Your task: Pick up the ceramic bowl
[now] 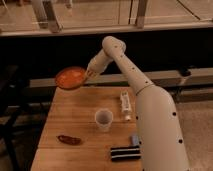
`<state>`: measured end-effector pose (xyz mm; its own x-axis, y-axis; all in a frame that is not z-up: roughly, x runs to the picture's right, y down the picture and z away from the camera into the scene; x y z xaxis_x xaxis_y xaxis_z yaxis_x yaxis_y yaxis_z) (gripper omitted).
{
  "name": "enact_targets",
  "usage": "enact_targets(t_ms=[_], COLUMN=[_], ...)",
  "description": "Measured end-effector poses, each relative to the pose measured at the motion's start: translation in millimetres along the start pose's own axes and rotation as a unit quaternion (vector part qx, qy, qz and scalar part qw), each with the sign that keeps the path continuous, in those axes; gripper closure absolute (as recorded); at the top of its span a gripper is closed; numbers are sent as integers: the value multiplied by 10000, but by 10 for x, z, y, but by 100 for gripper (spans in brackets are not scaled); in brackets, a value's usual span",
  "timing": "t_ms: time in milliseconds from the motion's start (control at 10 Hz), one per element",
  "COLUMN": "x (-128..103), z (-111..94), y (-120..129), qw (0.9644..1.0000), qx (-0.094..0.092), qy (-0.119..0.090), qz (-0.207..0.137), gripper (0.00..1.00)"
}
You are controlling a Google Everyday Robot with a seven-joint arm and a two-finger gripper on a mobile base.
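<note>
Above the far left corner of the wooden table (75, 112) you have the ceramic bowl (70, 77) already off the surface, tilted a little toward the camera so that its glossy orange-red inside shows. The gripper (88, 73) sits at the bowl's right rim, clenched on that rim, with the white arm (130, 75) reaching in from the right side of the single camera view. No part of the bowl touches the worktop, so you may judge the grasp and the lift as done; the step in hand is the carry, or simply the hold that finishes the pick.

Your next move calls for little: keep the grip firm and the wrist steady, since a rim pinch on a shallow glazed bowl (slippery, by the look of it) could let it swing or slide if you turn quickly. Level the bowl before you travel.

Below, near the middle of the table, stands the translucent cup (103, 119), well apart from the bowl. By the right edge lies a white tube (126, 105), by the left edge toward the near side a dark red elongated object (69, 140), and at the near edge a black-and-white striped packet (125, 153) with a small blue-grey item (135, 140) just beside it.
</note>
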<state>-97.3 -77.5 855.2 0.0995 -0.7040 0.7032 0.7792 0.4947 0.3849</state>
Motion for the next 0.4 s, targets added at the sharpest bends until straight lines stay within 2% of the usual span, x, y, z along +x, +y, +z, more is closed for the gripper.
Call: enact_targets(t_ms=[400], x=[-4], z=[2], y=[-13], qw=[10000], qx=[62], qy=[-21], qz=[-70], gripper=[100])
